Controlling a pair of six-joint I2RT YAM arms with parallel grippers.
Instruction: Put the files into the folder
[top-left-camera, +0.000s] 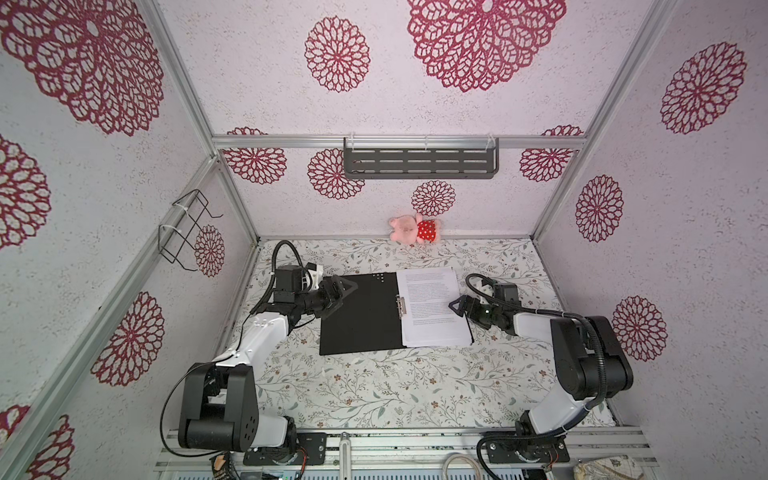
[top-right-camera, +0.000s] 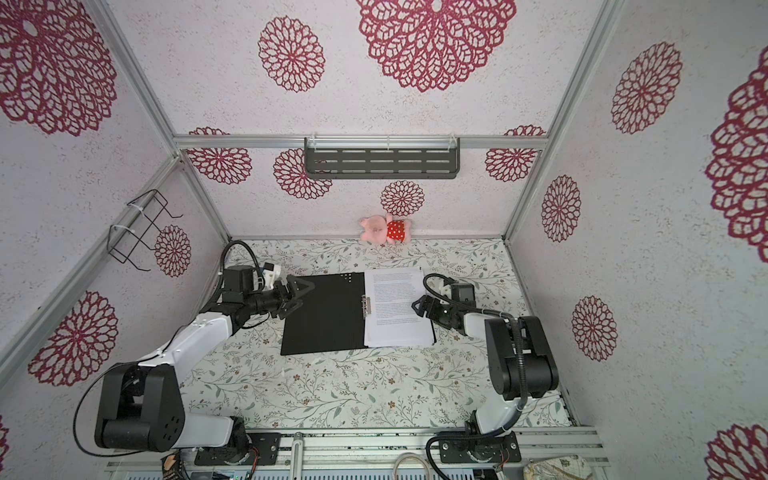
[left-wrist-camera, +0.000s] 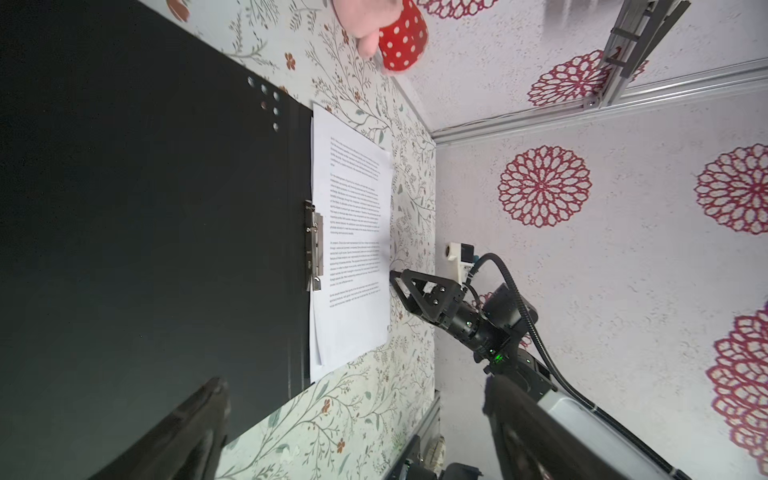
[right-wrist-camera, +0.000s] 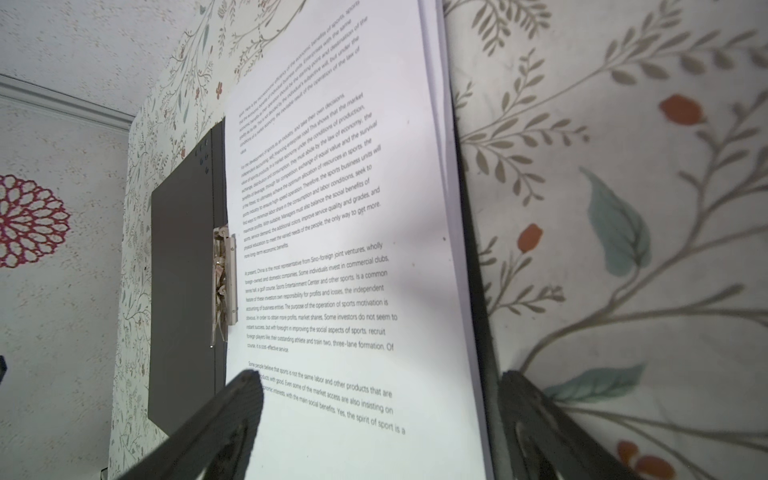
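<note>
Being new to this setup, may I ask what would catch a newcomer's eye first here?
The folder lies open mid-table, black inside up, with the files stacked on its right half. The left gripper hangs open over the folder's left edge, the right gripper open at the files' right edge. A pink plush toy lies by the back wall.

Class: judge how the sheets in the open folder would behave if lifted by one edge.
Probably floppy: the sheets are thin and lie flat on the folder. Likely to fan apart: their edges sit staggered.
</note>
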